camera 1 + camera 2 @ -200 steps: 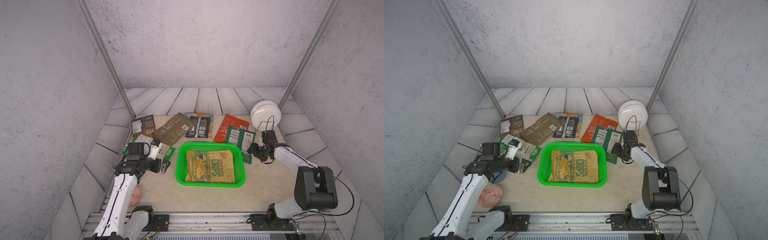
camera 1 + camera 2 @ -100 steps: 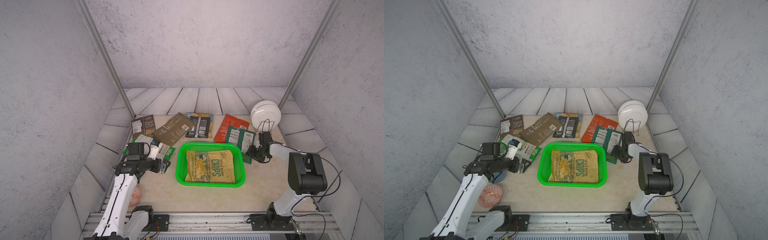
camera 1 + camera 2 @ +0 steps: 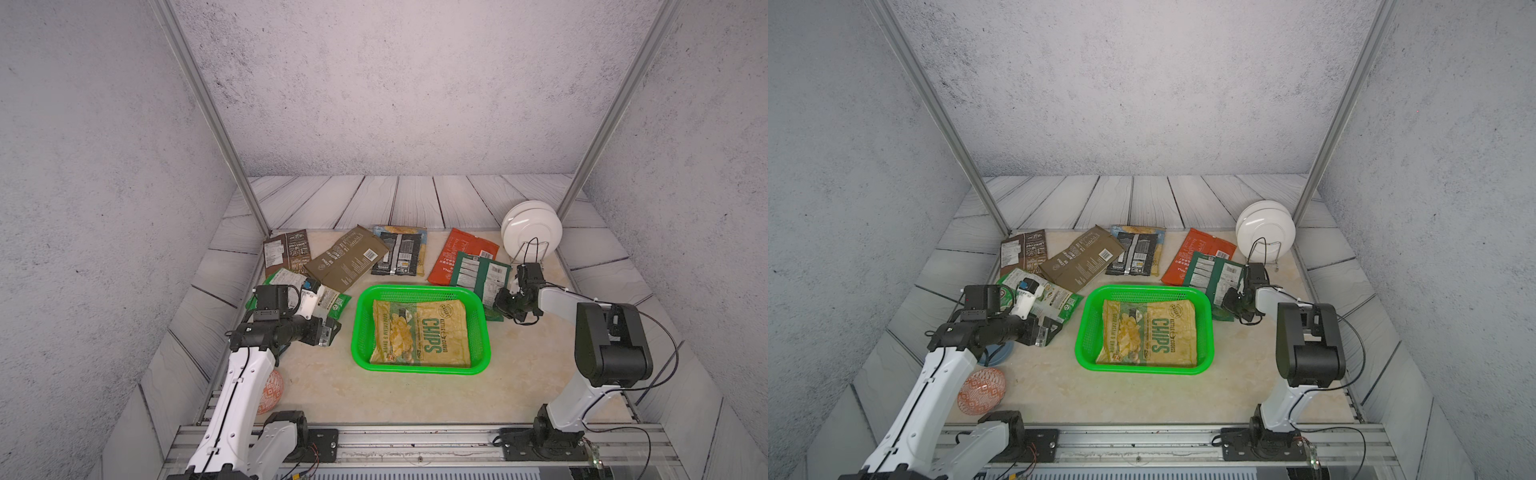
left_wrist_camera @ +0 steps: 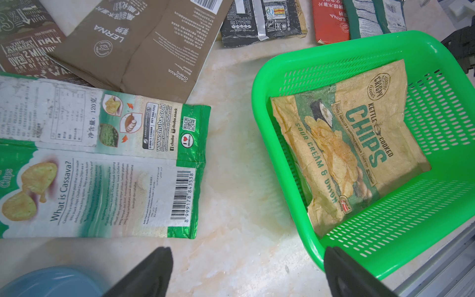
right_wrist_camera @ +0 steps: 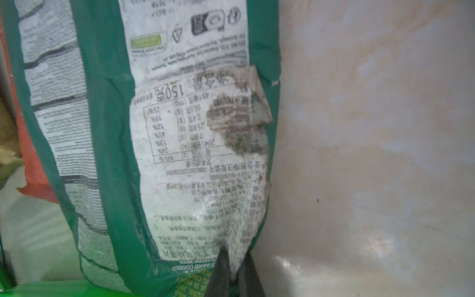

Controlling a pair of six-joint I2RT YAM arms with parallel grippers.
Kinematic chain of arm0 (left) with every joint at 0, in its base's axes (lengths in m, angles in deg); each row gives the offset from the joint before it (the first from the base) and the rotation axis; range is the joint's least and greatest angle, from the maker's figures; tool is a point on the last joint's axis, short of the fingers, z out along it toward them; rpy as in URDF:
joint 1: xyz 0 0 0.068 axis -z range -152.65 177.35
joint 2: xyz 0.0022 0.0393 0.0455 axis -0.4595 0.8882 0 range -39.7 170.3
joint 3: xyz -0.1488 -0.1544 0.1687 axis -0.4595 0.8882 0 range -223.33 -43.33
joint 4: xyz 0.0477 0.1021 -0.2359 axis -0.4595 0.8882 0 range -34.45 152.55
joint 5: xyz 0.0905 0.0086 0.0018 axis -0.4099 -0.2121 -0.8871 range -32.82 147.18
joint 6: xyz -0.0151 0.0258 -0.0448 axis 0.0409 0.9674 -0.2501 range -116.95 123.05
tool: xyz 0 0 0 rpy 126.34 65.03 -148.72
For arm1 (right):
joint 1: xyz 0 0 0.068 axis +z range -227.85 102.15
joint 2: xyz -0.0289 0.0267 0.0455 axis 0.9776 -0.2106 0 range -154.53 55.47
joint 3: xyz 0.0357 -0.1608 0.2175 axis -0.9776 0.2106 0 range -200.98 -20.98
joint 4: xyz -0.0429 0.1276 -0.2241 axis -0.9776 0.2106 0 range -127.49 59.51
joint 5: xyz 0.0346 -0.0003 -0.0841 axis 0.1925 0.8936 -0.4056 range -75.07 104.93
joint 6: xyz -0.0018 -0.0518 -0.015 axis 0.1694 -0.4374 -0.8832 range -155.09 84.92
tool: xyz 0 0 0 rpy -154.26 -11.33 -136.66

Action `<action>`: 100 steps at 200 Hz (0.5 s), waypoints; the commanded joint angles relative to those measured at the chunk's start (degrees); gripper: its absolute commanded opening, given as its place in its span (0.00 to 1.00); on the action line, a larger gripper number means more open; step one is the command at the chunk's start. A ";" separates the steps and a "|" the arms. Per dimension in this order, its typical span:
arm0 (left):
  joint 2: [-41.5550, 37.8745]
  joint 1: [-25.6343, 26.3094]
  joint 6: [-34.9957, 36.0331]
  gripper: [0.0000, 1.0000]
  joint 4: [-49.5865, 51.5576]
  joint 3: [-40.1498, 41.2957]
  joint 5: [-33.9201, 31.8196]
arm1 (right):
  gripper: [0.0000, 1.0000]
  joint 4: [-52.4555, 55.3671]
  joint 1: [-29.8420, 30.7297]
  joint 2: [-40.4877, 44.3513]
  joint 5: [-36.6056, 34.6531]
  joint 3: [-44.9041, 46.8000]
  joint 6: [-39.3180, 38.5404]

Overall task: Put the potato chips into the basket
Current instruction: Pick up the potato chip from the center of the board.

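Right gripper [image 5: 234, 261] clamps the dark green bag [image 3: 478, 272] by its corner near the right edge of the bench [image 3: 415, 395] — left gripper [image 4: 246, 250] gapes open beside the basket [image 3: 419, 289], one chips bag [image 3: 419, 332] inside.

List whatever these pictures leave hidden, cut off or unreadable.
- Dark green bag: ends cut off by the right wrist view's edges; small print blurred.
- Light green bag: partly hidden behind the left arm in both top views.
- Blue round thing: cut off at the left wrist view's edge; unidentifiable.
- Basket floor beneath the yellow bag: covered in both top views and the left wrist view.
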 commanded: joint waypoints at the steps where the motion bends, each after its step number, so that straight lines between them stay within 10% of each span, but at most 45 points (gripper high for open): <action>1: -0.56 -0.38 0.60 0.98 -0.02 0.53 0.51 | 0.00 1.29 -0.13 4.28 0.88 -0.51 -0.56; 100: -0.65 -0.43 0.61 0.98 0.03 0.59 0.54 | 0.00 9.12 -0.06 18.93 2.42 -8.82 -3.13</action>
